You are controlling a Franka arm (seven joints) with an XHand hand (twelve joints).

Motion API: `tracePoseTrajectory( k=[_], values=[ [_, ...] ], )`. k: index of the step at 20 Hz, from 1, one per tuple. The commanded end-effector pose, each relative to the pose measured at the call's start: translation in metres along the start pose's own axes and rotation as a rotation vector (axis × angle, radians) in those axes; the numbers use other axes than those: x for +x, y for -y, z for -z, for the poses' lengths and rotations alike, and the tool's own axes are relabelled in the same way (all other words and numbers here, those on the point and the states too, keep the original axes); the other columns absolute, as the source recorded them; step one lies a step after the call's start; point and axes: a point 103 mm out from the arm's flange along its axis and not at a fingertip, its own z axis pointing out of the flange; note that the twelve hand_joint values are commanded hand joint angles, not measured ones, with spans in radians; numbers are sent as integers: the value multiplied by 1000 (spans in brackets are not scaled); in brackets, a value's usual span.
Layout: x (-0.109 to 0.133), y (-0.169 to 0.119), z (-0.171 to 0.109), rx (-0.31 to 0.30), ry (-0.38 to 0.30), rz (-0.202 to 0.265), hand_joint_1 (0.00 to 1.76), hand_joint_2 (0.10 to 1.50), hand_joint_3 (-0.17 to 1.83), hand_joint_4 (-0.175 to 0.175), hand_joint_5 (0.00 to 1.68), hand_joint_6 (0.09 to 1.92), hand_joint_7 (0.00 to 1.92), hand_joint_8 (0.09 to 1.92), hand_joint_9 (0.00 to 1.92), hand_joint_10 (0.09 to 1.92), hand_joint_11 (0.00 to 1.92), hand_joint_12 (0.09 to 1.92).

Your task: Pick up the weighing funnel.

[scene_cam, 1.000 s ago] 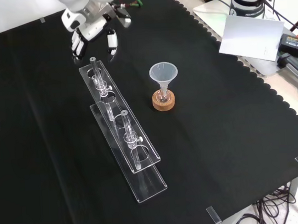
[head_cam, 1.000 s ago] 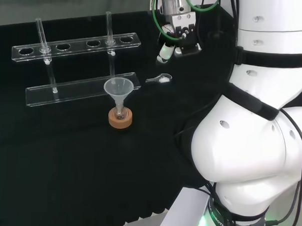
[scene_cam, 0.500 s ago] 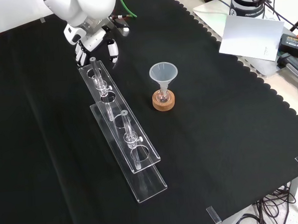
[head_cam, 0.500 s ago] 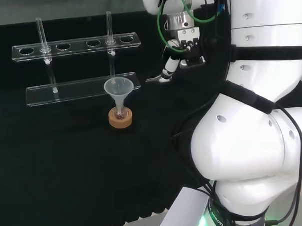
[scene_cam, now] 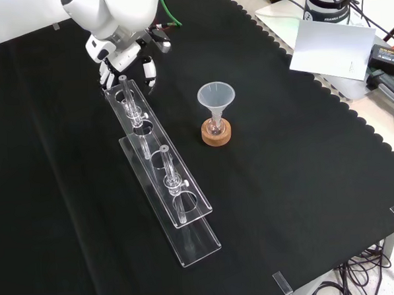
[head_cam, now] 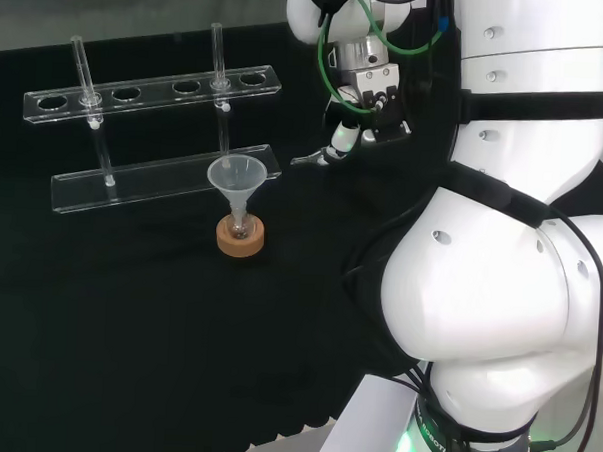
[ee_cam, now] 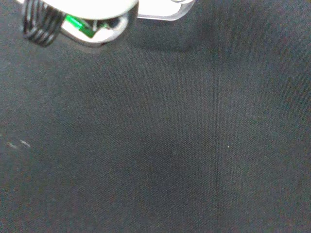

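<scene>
weighing funnel (head_cam: 306, 159) lies on the black cloth (head_cam: 128, 309) right under the hand (head_cam: 370, 89). head view: its stem pokes out to the left of the lowest fingertip (head_cam: 340, 140), scoop end is hidden behind that finger. can't tell whether the finger actually touches it. it sits just off the right end of the clear tube rack (head_cam: 163, 180), up and right of the funnel (head_cam: 236, 173) on its cork ring (head_cam: 240, 236)
looks: small clear piece, short thin stem, flat on the cloth
hand pose: comes in from above, fingers pointing down at the cloth. front view has thumb and fingers spread apart and fairly straight, not clasped on anything, tips low by the far end of the rack. wrist view: cloth close up past a blurred white bit of the hand
</scene>
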Motion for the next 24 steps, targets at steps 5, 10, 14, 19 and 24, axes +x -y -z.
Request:
tracePoseTrajectory(
  k=[5,10,14,19,24],
  values=[
    [1,-12,-11,-29,69,25,963,556,596,-24,619,96,380,665,668,538,528,1284],
    [0,-18,-13,-29,98,29,971,550,604,-22,629,107,395,661,681,534,536,1279],
    [2,-21,-13,-40,123,34,978,547,608,-21,637,116,404,660,690,531,545,1277],
    [6,-24,-13,-41,136,39,983,547,612,-17,661,134,417,659,701,529,555,1273],
    [6,-28,-14,-27,144,36,985,547,616,-11,690,157,430,659,712,527,561,1269]
  ],
)
